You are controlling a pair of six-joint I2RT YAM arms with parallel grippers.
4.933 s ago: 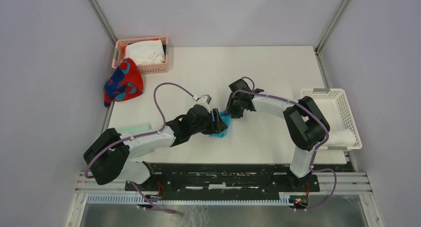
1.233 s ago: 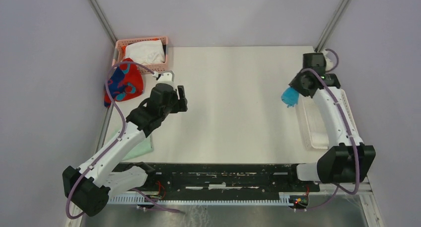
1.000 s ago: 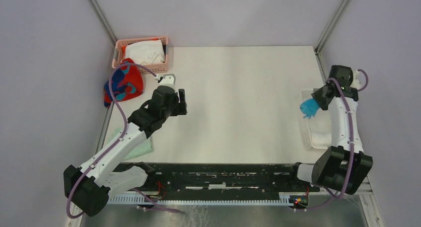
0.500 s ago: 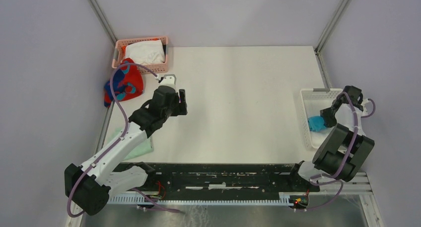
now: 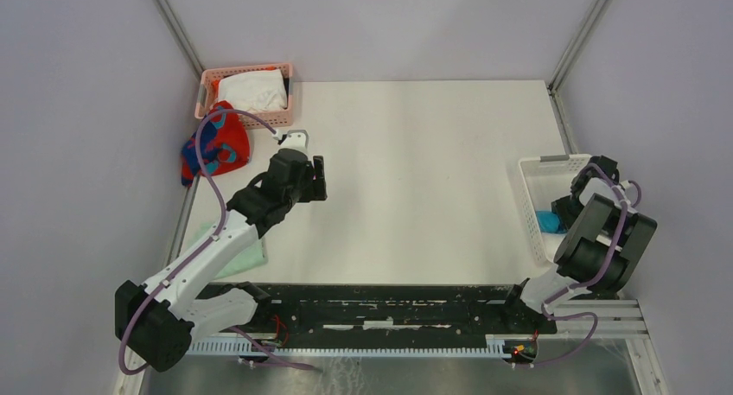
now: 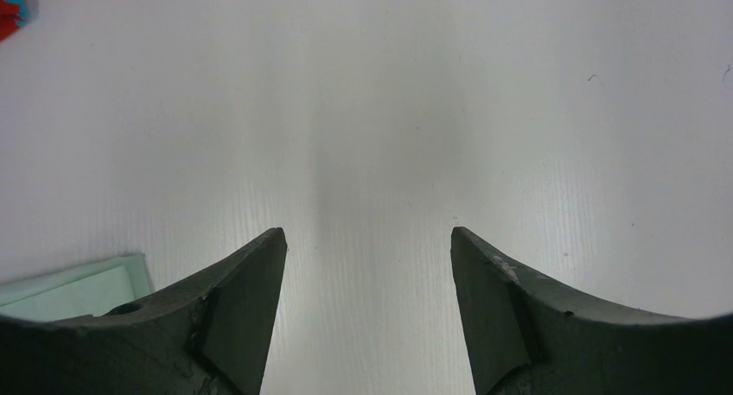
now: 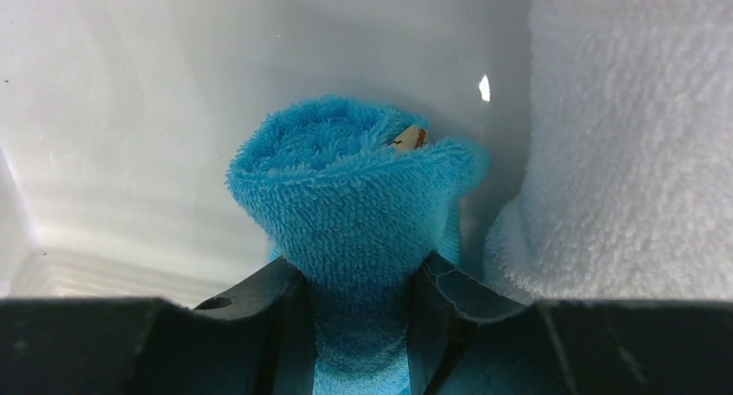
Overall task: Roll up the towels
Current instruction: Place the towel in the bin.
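Observation:
My right gripper (image 7: 359, 302) is shut on the rolled turquoise-blue towel (image 7: 354, 187), which has a small label at its top, and holds it down inside the white basket (image 5: 544, 162). In the top view the blue towel (image 5: 545, 220) shows beside my right gripper (image 5: 559, 213). A rolled white towel (image 7: 622, 153) stands right next to it in the basket. The red towel with dark-blue blotches (image 5: 216, 144) lies crumpled at the table's left edge. My left gripper (image 5: 318, 177) is open and empty above bare table; it also shows in the left wrist view (image 6: 367, 239).
A pink basket (image 5: 246, 69) at the back left holds a white cloth (image 5: 251, 91). A pale mint-green folded cloth (image 5: 246, 255) lies under my left arm and shows in the left wrist view (image 6: 78, 283). Grey walls enclose the table.
My right arm has swung the blue towel from above the table's right side over the white basket and lowered it inside. My left arm has risen and moved left.

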